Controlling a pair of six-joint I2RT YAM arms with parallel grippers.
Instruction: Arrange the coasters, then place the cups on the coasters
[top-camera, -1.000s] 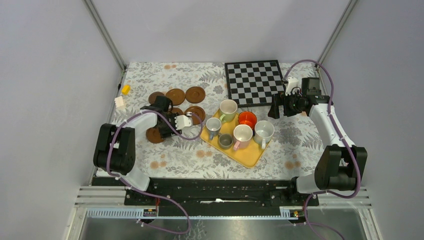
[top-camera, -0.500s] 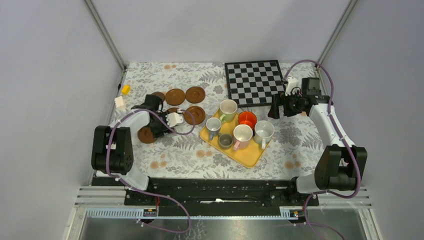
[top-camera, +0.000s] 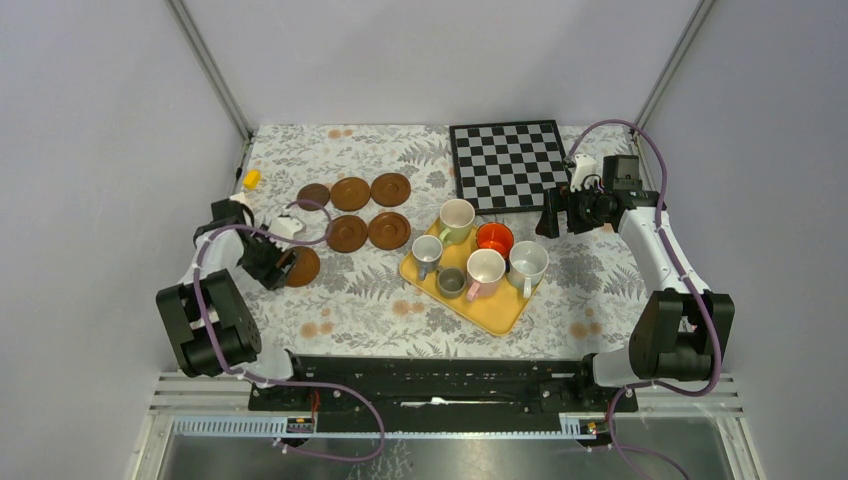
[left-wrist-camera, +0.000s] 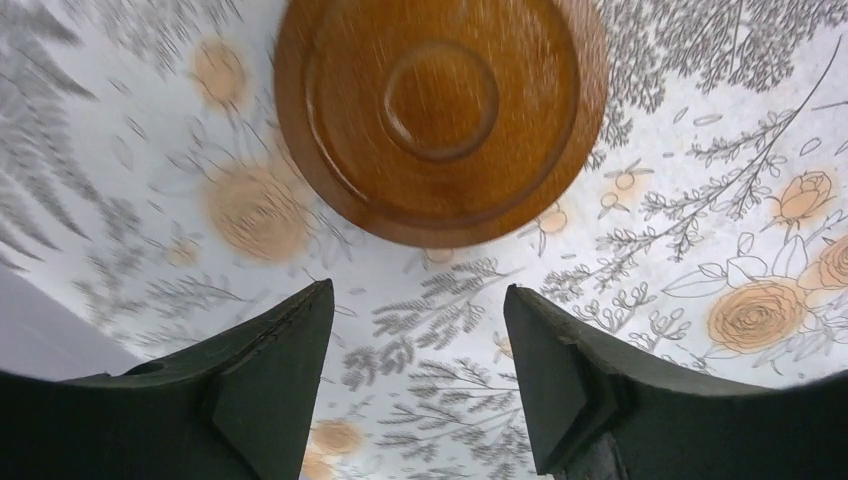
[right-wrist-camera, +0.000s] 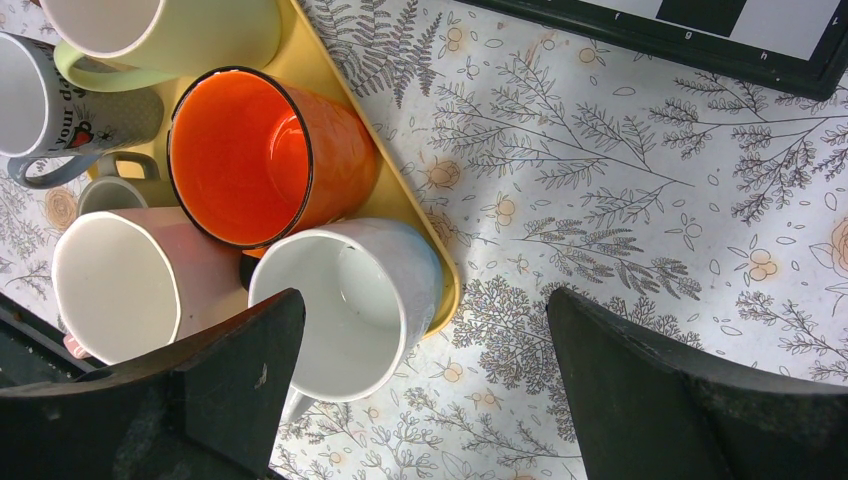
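left wrist view: left gripper (left-wrist-camera: 415, 300) jaws stand moderately apart with nothing between them. pads are clear of everything, and only the floral tablecloth (left-wrist-camera: 700, 200) shows under the gap. lone coaster (left-wrist-camera: 440, 115) lies flat straight ahead of the fingertips, just beyond them, not touching. it is a round disc, so there is no long axis to line up with; any approach across the rim should serve.

top external view: the same lone coaster (top-camera: 303, 266) sits just right of the left gripper (top-camera: 272, 262). it is near-left of the five other coasters (top-camera: 347, 232), which lie in two rows toward the far side. left arm is plainly nearer to all the coasters. right gripper (top-camera: 548, 214) hovers wide open and empty, right of the yellow tray (top-camera: 497, 312). cups (top-camera: 485, 268) all stand on the tray.

judgement: coaster-arranging step in hand, cups not yet begun.
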